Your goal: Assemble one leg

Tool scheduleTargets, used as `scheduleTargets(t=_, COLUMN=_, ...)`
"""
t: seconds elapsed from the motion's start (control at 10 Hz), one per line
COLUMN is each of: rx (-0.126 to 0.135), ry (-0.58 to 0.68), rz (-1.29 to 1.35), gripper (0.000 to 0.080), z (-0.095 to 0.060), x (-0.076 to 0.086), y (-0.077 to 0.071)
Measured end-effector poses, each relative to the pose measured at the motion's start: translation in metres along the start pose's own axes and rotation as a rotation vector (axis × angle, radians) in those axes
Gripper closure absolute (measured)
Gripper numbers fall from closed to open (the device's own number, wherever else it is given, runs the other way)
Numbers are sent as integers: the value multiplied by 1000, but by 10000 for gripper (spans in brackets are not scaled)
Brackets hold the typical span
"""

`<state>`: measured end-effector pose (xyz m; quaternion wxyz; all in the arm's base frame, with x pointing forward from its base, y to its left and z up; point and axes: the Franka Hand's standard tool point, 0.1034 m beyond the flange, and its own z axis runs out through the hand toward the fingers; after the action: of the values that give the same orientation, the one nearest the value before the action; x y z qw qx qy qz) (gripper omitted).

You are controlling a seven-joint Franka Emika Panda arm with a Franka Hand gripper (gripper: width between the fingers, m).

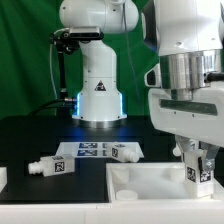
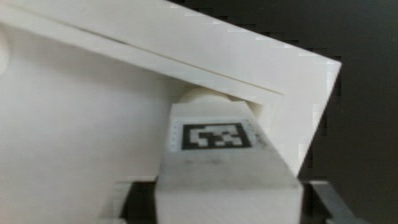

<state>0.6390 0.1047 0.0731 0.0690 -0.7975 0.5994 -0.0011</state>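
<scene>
I pinch the leg (image 2: 217, 160) between my jaws, upright, so its end meets the socket. It hangs over the panel's (image 1: 150, 180) corner near the counter's (image 1: 30, 135) front edge, on the exterior view's right.

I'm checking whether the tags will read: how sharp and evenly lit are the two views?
Exterior view: low resolution, leg in the gripper shows two tags, a little soft; panel bright, near washed out. Wrist view: soft overall, yet the leg's tag is legible; panel evenly lit, faint shadow at its edge.
</scene>
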Motion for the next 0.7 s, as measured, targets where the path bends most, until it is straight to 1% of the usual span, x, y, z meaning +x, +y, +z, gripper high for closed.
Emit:
scheduleTargets(t=0.1, rx=1, ry=0, rz=0, gripper=410, z=0, x=-1, y=0)
scheduleTargets(t=0.2, rx=1, ry=1, rz=-47, gripper=272, z=0, x=-1, y=0)
scheduleTargets(t=0.3, rx=7, ry=9, rz=-150, gripper=188, z=0, x=0, y=-1)
scheduleTargets(t=0.4, rx=13, ry=14, rz=-354, gripper=188, z=1, x=1, y=-2)
scheduleTargets(t=0.5, rx=10, ry=8, rz=-584, gripper=157, z=2, x=0, y=-3)
scheduleTargets(t=0.6, rx=11, ry=7, rz=-691, gripper=152, z=3, x=-5, y=-3)
scheduleTargets(t=0.7, rx=20, ry=15, rz=-756, gripper=152, z=3, x=-8, y=-2)
